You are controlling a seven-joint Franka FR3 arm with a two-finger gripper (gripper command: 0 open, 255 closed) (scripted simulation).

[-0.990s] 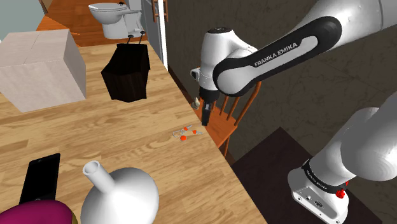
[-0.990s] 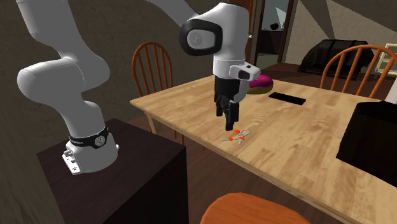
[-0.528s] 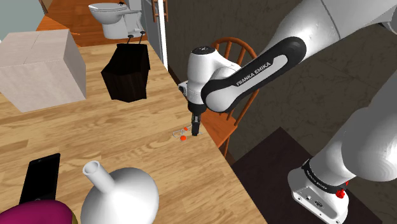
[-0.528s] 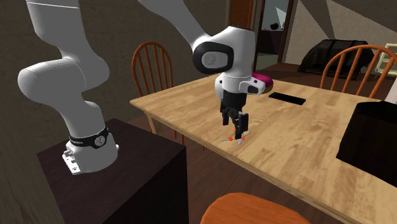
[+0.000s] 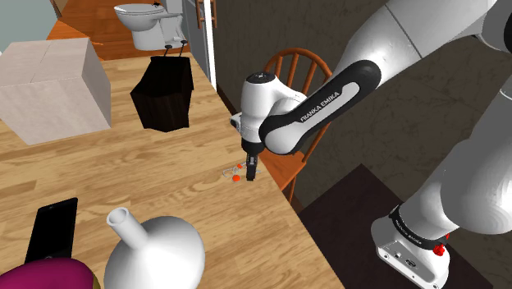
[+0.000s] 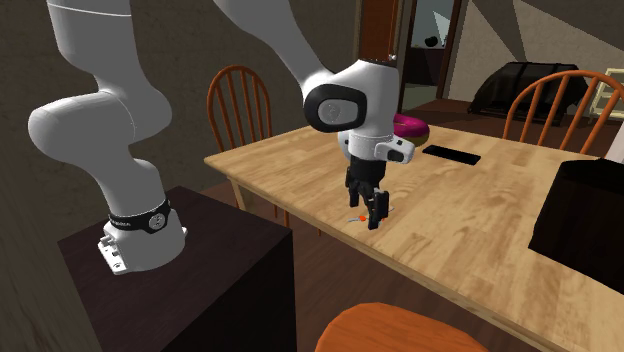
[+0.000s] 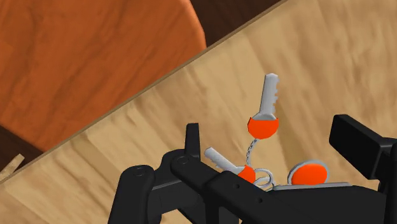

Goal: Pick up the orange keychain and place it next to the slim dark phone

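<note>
A black bin [image 5: 168, 92] stands on the table [image 5: 164, 176] close to its chair-side edge, with a pale box [image 5: 51, 89] beside it; what the bin holds cannot be told. A white vase [image 5: 156, 250] and the slim dark phone [image 5: 51, 228] sit well apart from them. The orange keychain [image 7: 261, 126] lies just inside the table's edge by the wooden chair [image 7: 95, 57], between the gripper's [image 7: 270, 135] 2 spread fingers, which do not clasp it. Bare wood lies open between keychain and phone.

I see my tool [image 7: 268, 135] with its fingers spread, straddling the orange keychain [image 7: 261, 126] lying on the wooden desk [image 7: 331, 57]; an orange chair seat [image 7: 83, 57] sits past the desk's edge.
</note>
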